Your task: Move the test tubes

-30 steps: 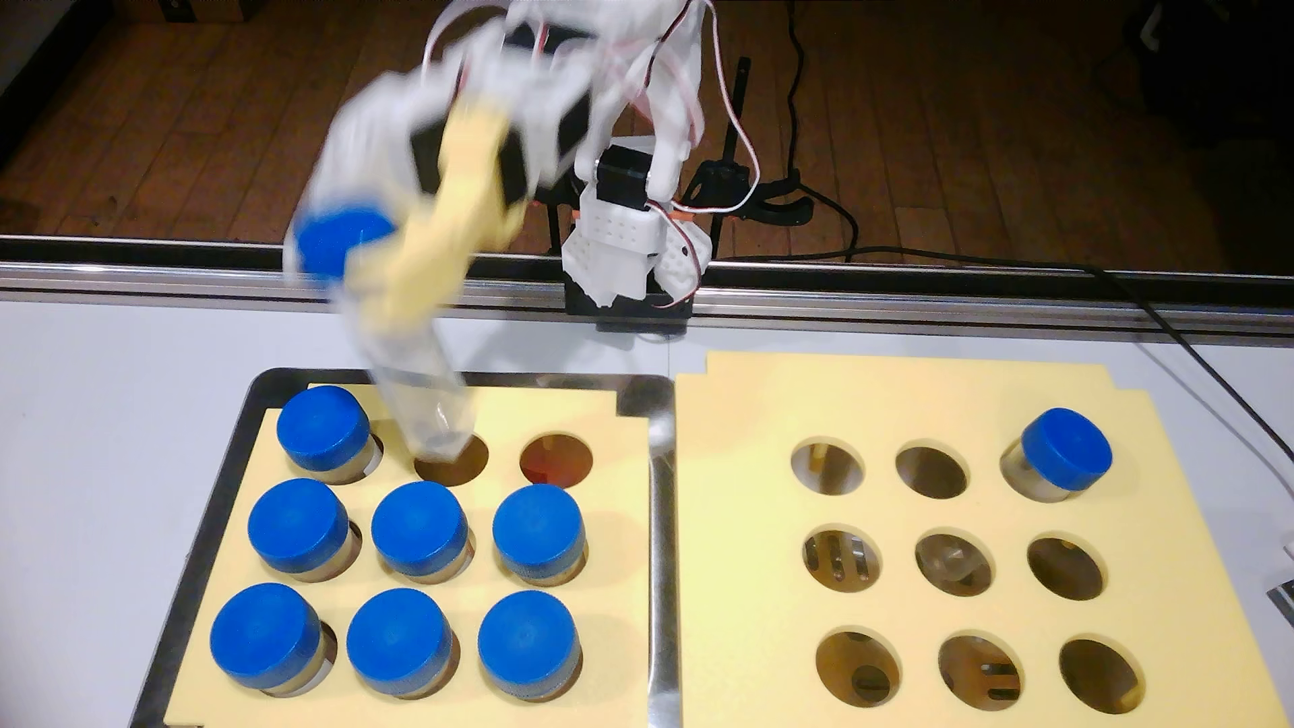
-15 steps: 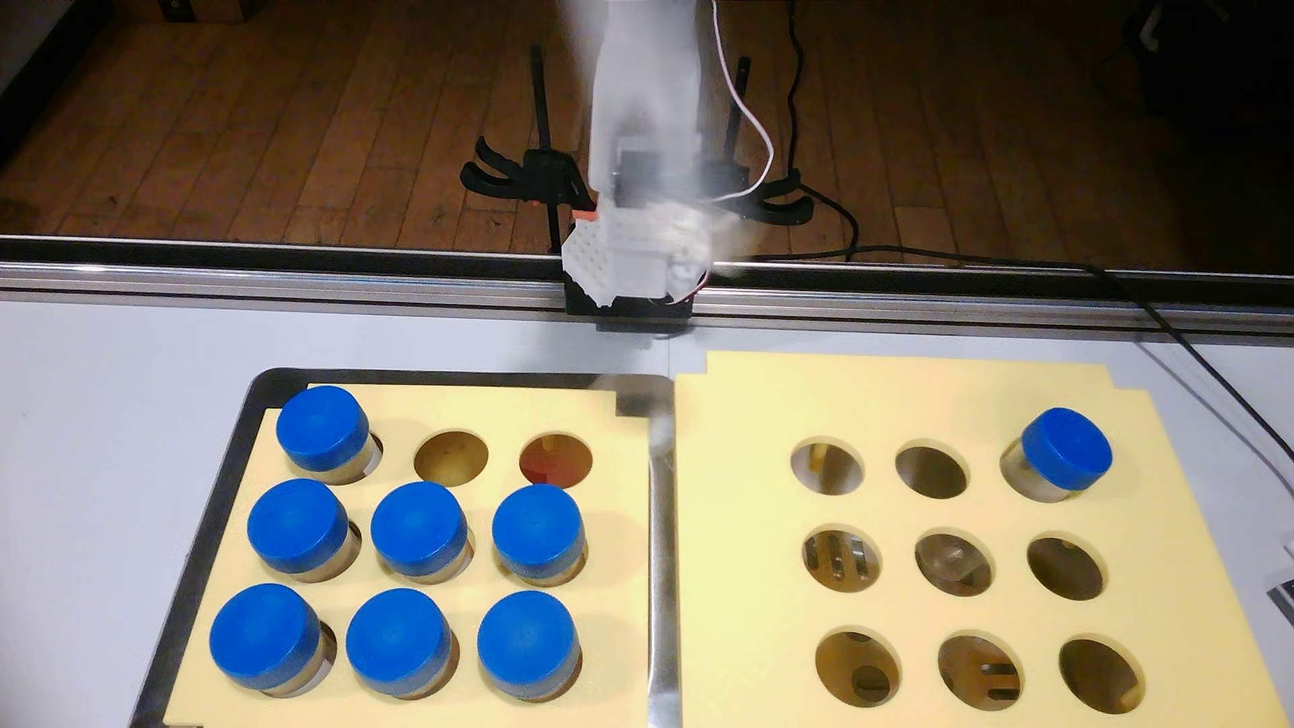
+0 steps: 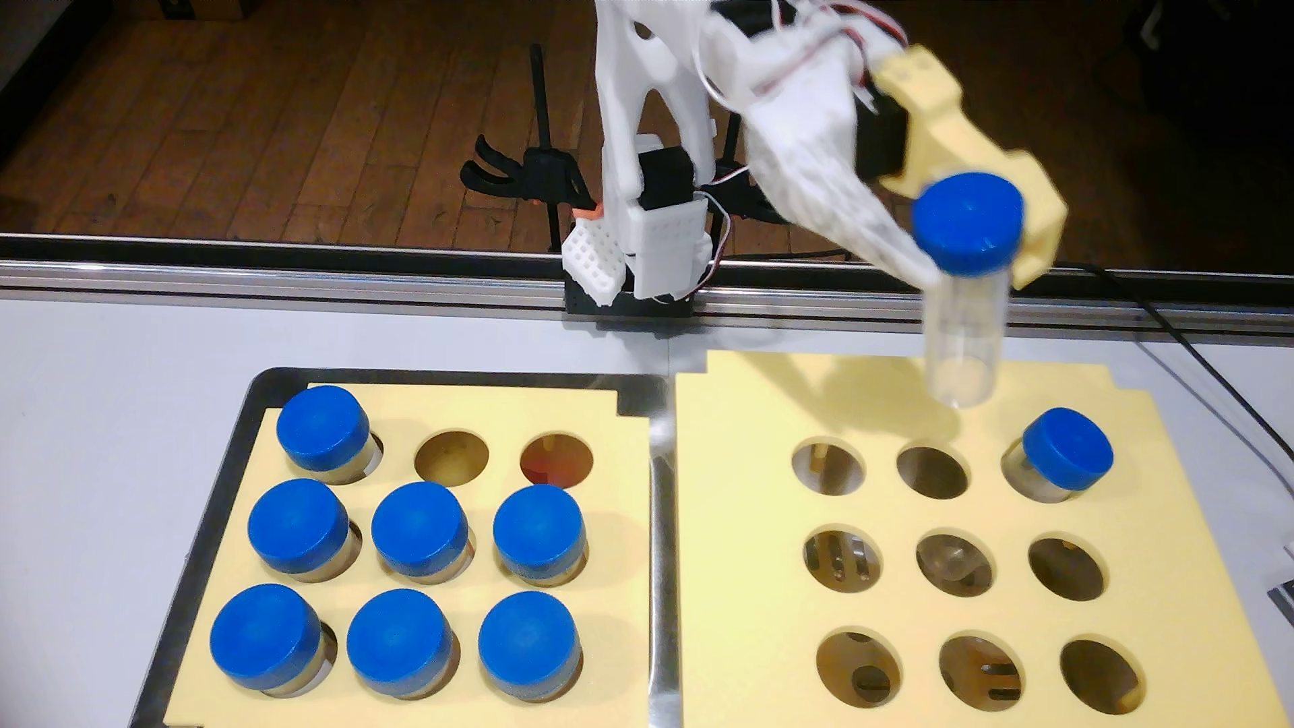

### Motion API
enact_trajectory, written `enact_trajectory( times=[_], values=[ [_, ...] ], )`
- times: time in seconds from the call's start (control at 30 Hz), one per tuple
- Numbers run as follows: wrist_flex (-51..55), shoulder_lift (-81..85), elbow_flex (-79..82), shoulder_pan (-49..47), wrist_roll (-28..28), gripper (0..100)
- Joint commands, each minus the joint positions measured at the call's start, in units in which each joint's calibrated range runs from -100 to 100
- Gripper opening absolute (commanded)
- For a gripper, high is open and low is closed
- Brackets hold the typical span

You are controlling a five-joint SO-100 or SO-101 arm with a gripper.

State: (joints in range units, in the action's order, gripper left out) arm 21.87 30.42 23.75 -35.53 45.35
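Fixed view: my claw [image 3: 980, 231] grips a blue-capped test tube [image 3: 965, 336] by its cap, upright, lifted clear above the back edge of the right foam rack [image 3: 742, 504]. One tube [image 3: 1064, 451] sits in that rack's back right hole. Seven tubes [image 3: 420, 528] stand in the left rack [image 3: 616, 560], left of the right rack on a metal tray [image 3: 662, 560].

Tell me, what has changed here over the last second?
The arm swung from above the left rack to above the right rack, carrying the held tube, whose blue cap is clamped in the jaws; its tip now hangs near the back-row middle hole. The seven tubes on the left and the one on the right stayed put.
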Motion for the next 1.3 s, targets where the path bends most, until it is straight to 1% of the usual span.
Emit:
enact_trajectory(
  times=[0.0,0.17,0.4,0.53,0.67,0.73,0.8,0.9,1.13,1.2,1.27],
  values=[
    [-6.4,1.0,3.6,0.0,1.1,11],
    [-6.5,0.2,4.4,0.4,3.4,11],
    [-6.7,-8.3,1.9,-0.7,4.1,11],
    [-6.7,-9.4,3.4,-1.0,4.9,11],
    [-6.7,-9.3,7.8,-3.6,4.0,11],
    [-6.7,-9.3,9.8,-5.2,1.2,12],
    [-6.7,-9.3,10.3,-5.6,-1.2,16],
    [-6.5,-9.3,9.0,-4.7,-3.4,26],
    [-6.6,-9.3,7.8,-2.6,-3.3,31],
    [-6.6,-9.2,6.5,-0.1,-3.0,32],
    [-6.6,-6.7,3.1,5.9,-2.9,31]
  ],
)
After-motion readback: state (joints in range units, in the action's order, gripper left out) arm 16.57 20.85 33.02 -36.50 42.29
